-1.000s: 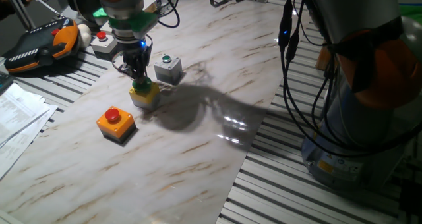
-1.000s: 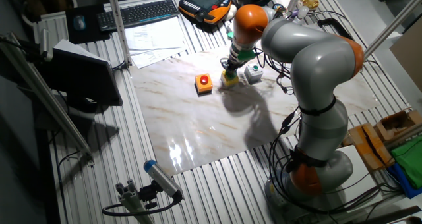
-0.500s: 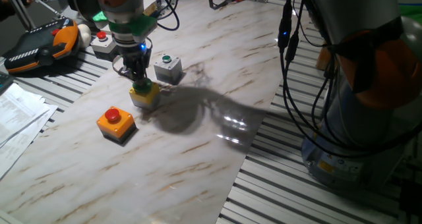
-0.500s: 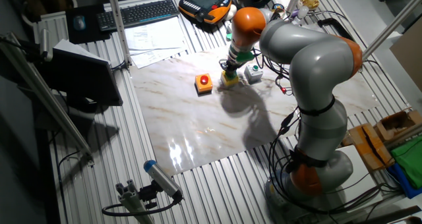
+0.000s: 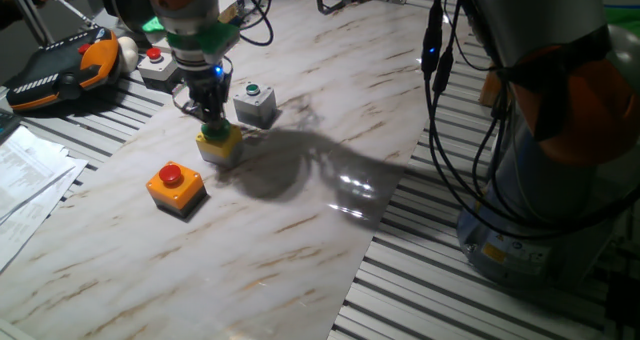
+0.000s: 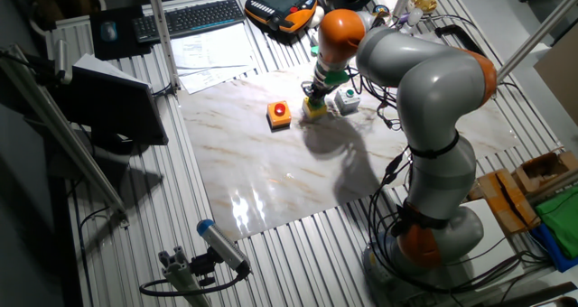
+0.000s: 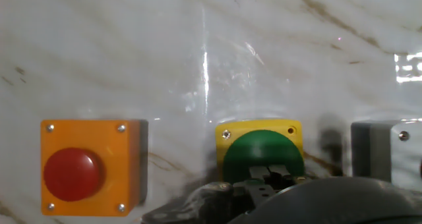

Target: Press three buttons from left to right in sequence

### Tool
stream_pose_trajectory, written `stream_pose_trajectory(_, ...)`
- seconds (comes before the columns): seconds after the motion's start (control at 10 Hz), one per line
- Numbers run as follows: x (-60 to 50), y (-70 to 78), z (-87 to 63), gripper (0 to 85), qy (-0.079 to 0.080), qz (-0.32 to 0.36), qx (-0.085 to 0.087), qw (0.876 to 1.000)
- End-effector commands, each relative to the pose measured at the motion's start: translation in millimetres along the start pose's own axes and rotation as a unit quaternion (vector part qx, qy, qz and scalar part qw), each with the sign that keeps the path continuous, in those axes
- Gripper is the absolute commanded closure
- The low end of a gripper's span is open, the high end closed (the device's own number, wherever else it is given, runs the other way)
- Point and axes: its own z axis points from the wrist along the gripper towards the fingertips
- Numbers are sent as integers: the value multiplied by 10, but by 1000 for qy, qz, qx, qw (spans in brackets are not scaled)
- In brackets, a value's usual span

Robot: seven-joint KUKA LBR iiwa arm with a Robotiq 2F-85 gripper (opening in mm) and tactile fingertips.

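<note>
Three button boxes stand in a row on the marble board. The orange box with a red button (image 5: 175,187) is on the left, also seen in the other fixed view (image 6: 279,115) and the hand view (image 7: 86,166). The yellow box with a wide green button (image 5: 221,146) (image 6: 314,109) (image 7: 262,151) is in the middle. The grey box with a tiny green button (image 5: 255,103) (image 6: 347,99) (image 7: 379,148) is on the right. My gripper (image 5: 212,122) (image 6: 314,94) (image 7: 267,174) points straight down. Its fingertips are shut together and rest on the wide green button.
A pale grey box with a red button (image 5: 157,68) and an orange-black teach pendant (image 5: 60,72) lie on the slatted table behind the board. Papers (image 5: 25,175) lie at the left. The robot base and cables (image 5: 540,130) stand at the right.
</note>
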Motion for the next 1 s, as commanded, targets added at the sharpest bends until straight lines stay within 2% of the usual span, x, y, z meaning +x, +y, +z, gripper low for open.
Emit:
stream_pose_trajectory(0.0, -14, -7, -104, 843, -3, 2, -1, 1000)
stream_pose_trajectory(0.3, 22, -23, -209, 843, -7, 6, -1, 1000)
stream_pose_trajectory(0.7, 22, -23, -209, 843, -6, 10, 9, 1000)
stream_pose_trajectory(0.8, 22, -23, -209, 843, -1, 17, 15, 1000)
stream_pose_trajectory(0.9, 22, -23, -209, 843, 3, 19, 34, 999)
